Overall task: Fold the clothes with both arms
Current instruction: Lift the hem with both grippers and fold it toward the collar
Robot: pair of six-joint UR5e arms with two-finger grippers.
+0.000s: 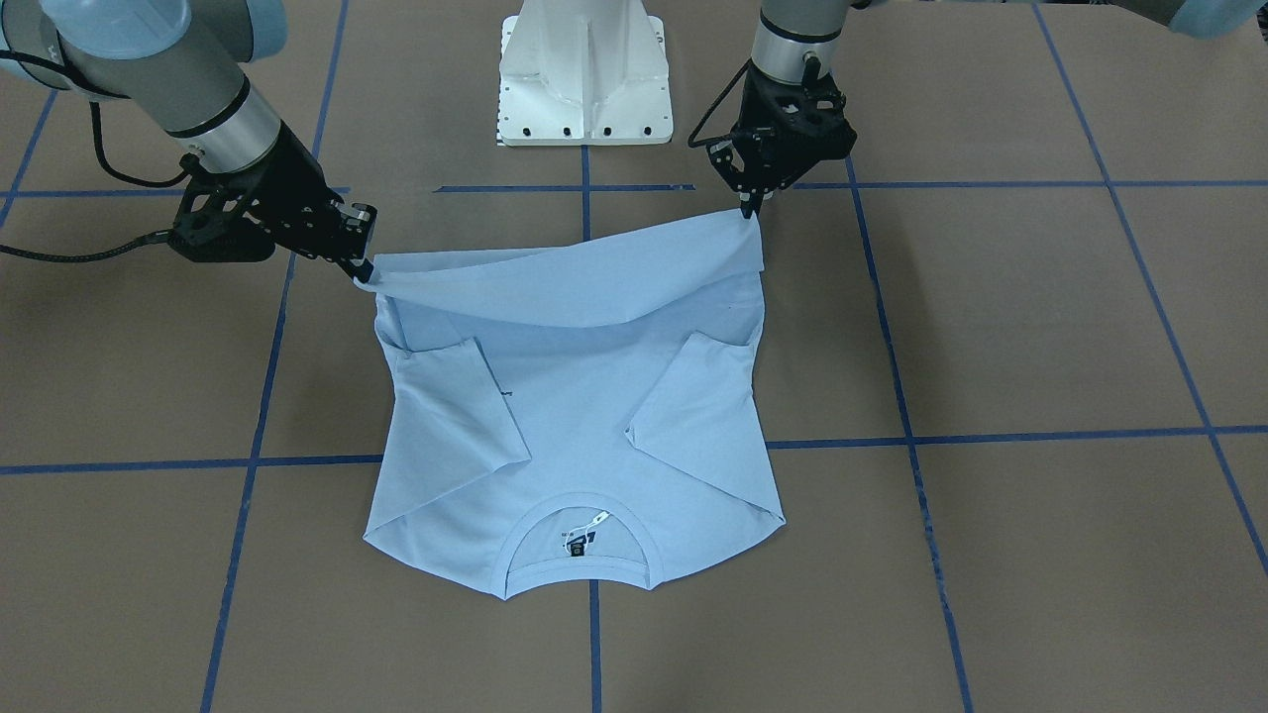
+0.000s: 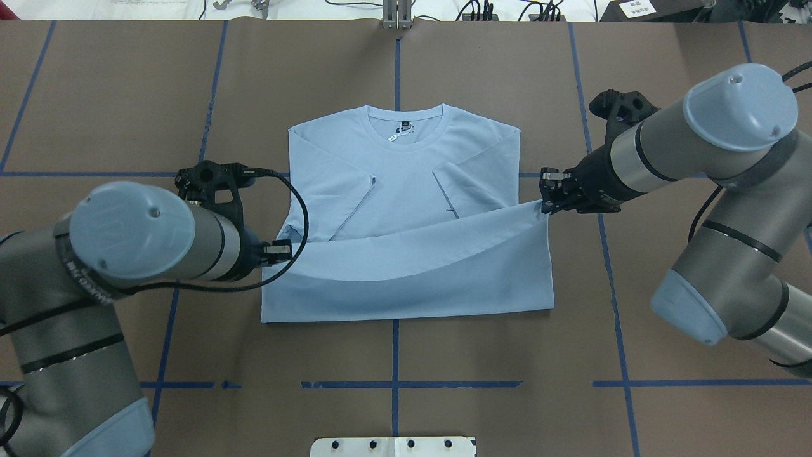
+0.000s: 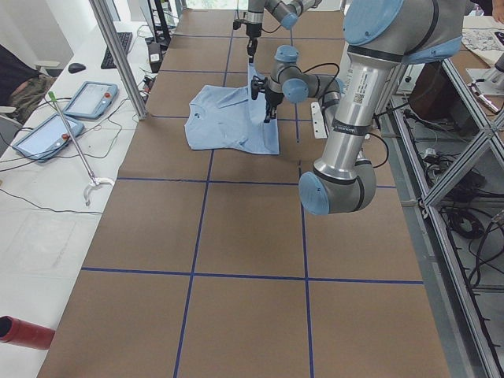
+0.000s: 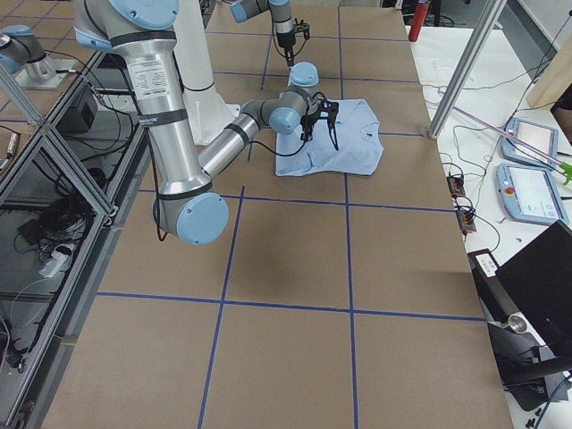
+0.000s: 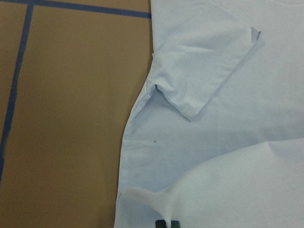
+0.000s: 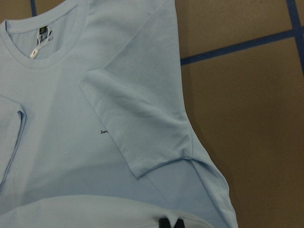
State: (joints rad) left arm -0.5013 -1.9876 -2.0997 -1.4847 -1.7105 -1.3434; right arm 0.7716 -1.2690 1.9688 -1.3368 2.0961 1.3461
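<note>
The clothes are one light blue T-shirt (image 2: pixel 406 184) lying flat, with its collar (image 2: pixel 406 124) on the side away from the robot and both sleeves folded inward. My left gripper (image 2: pixel 288 251) is shut on one hem corner. The right gripper (image 2: pixel 545 203) is shut on the other. Between them the lifted hem (image 1: pixel 565 282) hangs above the shirt's body and sags in the middle. In the front view the left gripper (image 1: pixel 750 206) is on the right and the right gripper (image 1: pixel 364 275) on the left. Each wrist view shows pinched cloth at the fingertips (image 5: pixel 166 223) (image 6: pixel 170 222).
Brown table paper (image 2: pixel 127 95) with a grid of blue tape lines surrounds the shirt. The white pedestal base (image 1: pixel 584 79) stands just behind the hem. A side bench holds tablets (image 3: pixel 87 98), a metal post (image 3: pixel 118 55) and a red cylinder (image 3: pixel 24 331).
</note>
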